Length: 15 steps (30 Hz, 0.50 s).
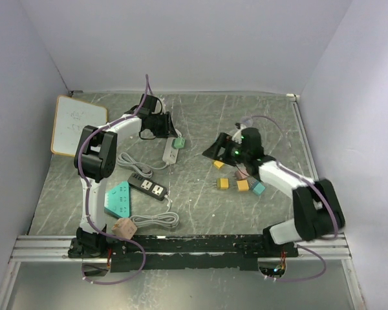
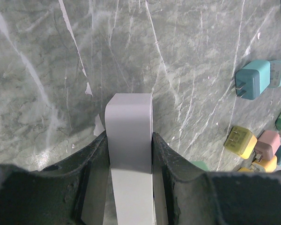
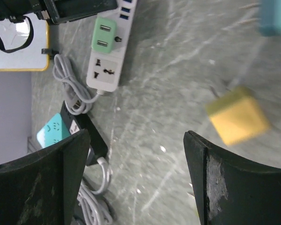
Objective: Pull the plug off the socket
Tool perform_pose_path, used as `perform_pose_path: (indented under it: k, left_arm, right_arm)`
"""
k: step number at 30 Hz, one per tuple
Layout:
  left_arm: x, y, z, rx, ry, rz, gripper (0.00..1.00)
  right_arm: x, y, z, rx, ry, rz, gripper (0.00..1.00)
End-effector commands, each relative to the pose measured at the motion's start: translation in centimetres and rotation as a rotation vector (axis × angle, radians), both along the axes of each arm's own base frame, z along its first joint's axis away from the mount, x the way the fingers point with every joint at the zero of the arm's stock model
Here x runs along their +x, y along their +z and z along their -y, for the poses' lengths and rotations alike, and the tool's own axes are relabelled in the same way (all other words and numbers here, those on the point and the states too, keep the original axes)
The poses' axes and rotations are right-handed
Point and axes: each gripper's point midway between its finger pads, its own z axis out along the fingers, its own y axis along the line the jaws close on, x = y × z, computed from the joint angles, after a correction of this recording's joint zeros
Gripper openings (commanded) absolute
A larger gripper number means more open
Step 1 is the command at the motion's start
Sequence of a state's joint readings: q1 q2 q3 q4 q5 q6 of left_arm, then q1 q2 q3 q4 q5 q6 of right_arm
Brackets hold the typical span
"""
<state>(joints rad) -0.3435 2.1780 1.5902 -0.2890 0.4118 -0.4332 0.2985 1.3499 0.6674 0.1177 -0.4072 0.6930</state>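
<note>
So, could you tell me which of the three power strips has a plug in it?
The white strip: a green plug sits in it; the black strip and teal strip have none.

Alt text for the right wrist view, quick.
The right gripper is open and empty above the table, a blurred yellow adapter just beyond it. Farther off, a green plug sits in the white power strip.

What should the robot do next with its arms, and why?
Probably swing the right arm toward the green plug, which is plugged into the white power strip. Its jaws stand open and empty, with a yellow plug loose near them. The left arm has its jaws clamped on the strip's end, so the strip looks braced for a pull.
</note>
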Motion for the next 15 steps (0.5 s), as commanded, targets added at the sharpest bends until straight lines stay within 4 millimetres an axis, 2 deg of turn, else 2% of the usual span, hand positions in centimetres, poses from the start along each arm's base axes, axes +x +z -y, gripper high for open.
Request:
perform_pose_path:
  k: [1,5,6,7,11,15]
  left_arm:
    - [-0.7,-1.6,-0.8,0.028,-0.014,-0.041,0.25]
    - [-0.8,-1.6,-0.9,0.031,-0.013,-0.042,0.25]
    - [-0.8,-1.6,-0.9,0.031,-0.013,-0.041,0.25]
    - [-0.8,-1.6,-0.9,0.030,-0.013,-0.042,0.25]
    - [-0.7,-1.6,-0.9,0.034,-0.013,-0.042,0.25]
    - [-0.8,-1.6,-0.8,0.029,-0.015,-0.042,0.25]
  right_arm:
    - [3.8,1.2,-5.5,0.107,0.049,0.042,0.80]
    - [5.9,1.2,-10.1,0.172,0.118,0.006,0.77]
    - [6.1,0.5,-10.9,0.170,0.124,-0.015,0.77]
    - [7.2,1.6,-11.9,0.187,0.131,0.005,0.77]
    - [8.8,-0.1,-12.6,0.191,0.079,-0.048,0.75]
    - [9.3,-1.8,-12.9,0.211,0.045,-0.105,0.67]
